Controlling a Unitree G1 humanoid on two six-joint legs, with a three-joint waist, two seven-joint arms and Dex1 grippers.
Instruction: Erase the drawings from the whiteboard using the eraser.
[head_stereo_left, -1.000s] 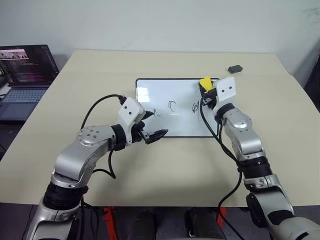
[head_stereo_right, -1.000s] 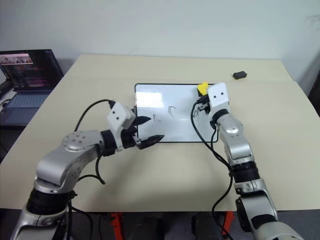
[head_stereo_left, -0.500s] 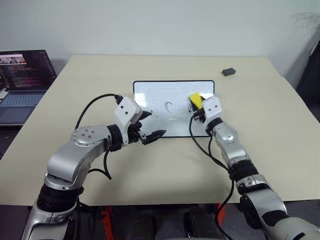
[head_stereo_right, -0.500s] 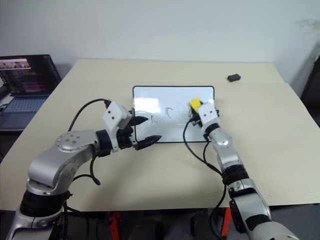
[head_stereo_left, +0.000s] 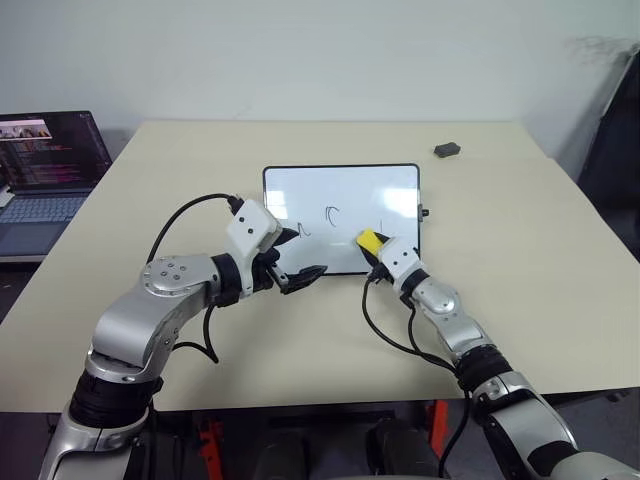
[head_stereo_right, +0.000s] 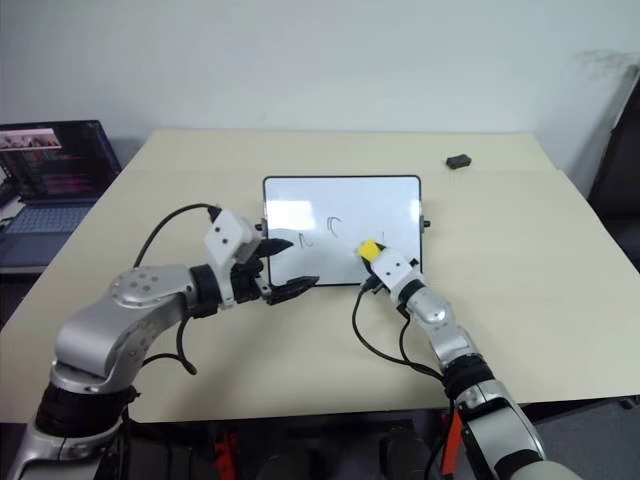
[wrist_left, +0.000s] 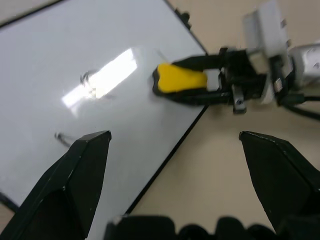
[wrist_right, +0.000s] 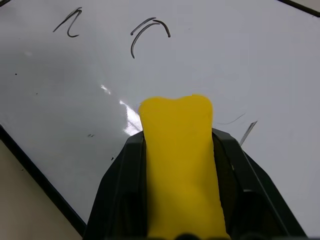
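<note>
Left gripper (head_stereo_left: 300, 256): fingers spread wide apart, holding nothing, poised at the near left corner of the whiteboard (head_stereo_left: 340, 190).
Right gripper (head_stereo_left: 375, 247): fingers clamped on the eraser (head_stereo_left: 368, 240); whether the eraser touches the board cannot be told.
Eraser: one, yellow, over the near right part of the whiteboard.
Whiteboard: one, flat on the table (head_stereo_left: 520, 240).
Drawings (wrist_right: 150, 31): two whole scribbles, plus faint strokes beside the eraser.
Dark lump (head_stereo_left: 447, 150): one, far right of the table.
Laptop (head_stereo_left: 45, 170): one, far left.

Arms: silver-grey metal shells, black joint bands
Wrist housings: white boxes, small dark holes
Fingers (wrist_left: 75, 180): black, pointed
Cables: black, looping beside forearms
</note>
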